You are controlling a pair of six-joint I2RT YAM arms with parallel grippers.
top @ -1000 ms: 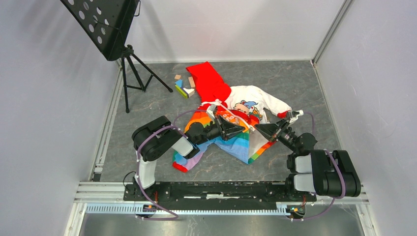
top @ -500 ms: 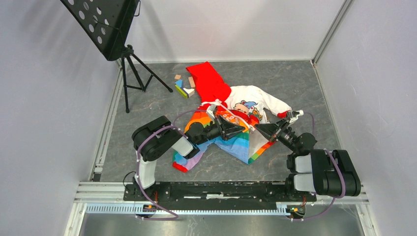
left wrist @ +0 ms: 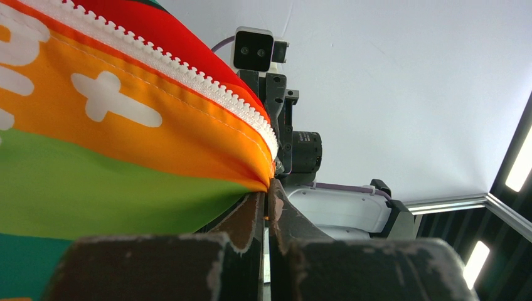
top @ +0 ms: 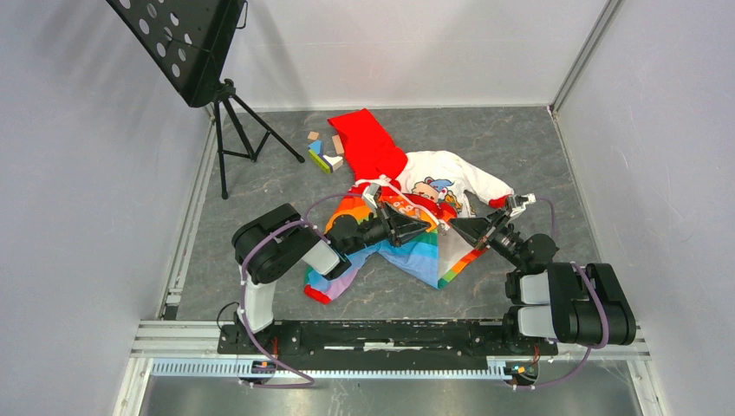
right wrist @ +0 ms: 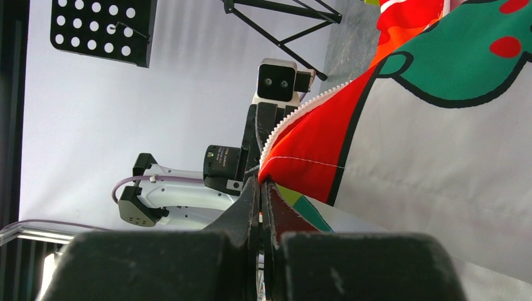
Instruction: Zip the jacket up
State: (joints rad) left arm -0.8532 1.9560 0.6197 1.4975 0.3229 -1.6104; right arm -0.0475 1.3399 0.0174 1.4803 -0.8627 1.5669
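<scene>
Top external view: a black music stand stands well left of the jacket, which lies spread on the grey counter with its red hood pointing away from the arms. Wooden blocks sit just left of that hood. The left fingers are pinched tight on the jacket's orange front edge beside the white zipper teeth. Just right of them, the right fingers are clamped on the opposite red zipper edge.
</scene>
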